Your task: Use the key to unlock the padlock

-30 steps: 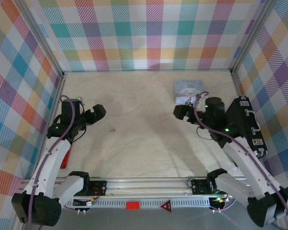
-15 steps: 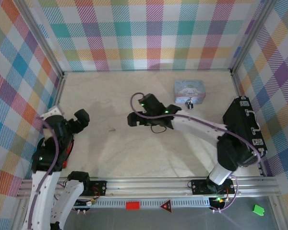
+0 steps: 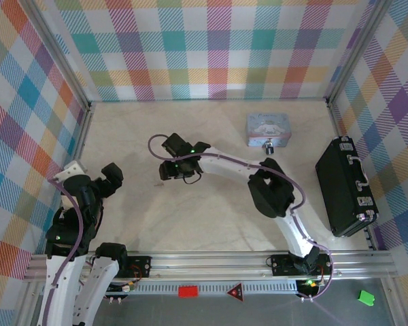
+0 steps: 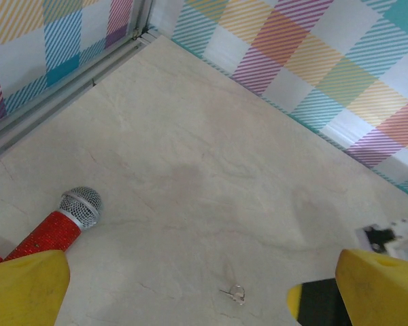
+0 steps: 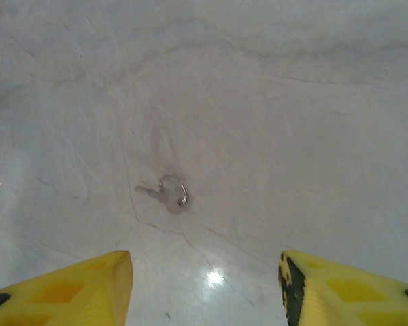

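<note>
Since half a second ago the right pincer (image 5: 204,266) has swung farther left, fingers spread over the small ringed key (image 5: 168,193) (flat on the tabletop (image 5: 292,102)); the left pincer (image 4: 202,272) gapes too. The padlock (image 3: 268,145), seemingly dark-bodied, sits just before the blue tin (image 3: 268,125).

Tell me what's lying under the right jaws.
A small key on a ring, flat on the bare table, just ahead of the open jaws. The jaw tips hide the table nearest the wrist.
</note>
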Available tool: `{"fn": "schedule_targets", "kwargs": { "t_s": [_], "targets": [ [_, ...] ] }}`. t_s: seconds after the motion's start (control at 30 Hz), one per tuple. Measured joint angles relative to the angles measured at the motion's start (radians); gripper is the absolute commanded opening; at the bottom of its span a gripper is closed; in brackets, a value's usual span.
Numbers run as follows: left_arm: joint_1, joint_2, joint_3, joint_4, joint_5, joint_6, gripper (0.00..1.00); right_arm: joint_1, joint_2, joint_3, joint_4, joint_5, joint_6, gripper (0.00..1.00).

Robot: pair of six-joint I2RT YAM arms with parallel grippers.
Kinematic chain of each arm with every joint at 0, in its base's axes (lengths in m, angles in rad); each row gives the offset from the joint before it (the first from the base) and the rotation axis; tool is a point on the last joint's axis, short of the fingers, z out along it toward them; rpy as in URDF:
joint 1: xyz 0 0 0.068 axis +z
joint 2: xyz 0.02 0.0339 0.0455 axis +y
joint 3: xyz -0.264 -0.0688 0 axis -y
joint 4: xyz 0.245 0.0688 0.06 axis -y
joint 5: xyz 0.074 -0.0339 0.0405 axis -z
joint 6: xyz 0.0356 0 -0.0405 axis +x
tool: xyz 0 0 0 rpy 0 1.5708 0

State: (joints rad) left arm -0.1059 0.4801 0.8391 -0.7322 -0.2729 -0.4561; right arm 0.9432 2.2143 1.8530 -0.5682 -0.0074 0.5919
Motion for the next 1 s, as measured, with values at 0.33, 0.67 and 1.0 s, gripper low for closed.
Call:
{"fn": "schedule_targets", "kwargs": {
  "t_s": [0.33,0.67,1.0],
  "targets": [
    [-0.005,-0.006,-0.001,0.0,-0.01,0.0,1.0,0.02,0.23,0.296,-0.092,-0.045,-0.031,0.36],
    [-0.005,-0.006,-0.001,0.001,-0.017,0.0,1.0,0.03,0.355,0.443,-0.182,-0.035,-0.066,0.33],
    [-0.005,-0.006,-0.001,0.001,-0.019,0.0,1.0,0.041,0.363,0.46,-0.217,-0.015,-0.103,0.22]
  ]
}}
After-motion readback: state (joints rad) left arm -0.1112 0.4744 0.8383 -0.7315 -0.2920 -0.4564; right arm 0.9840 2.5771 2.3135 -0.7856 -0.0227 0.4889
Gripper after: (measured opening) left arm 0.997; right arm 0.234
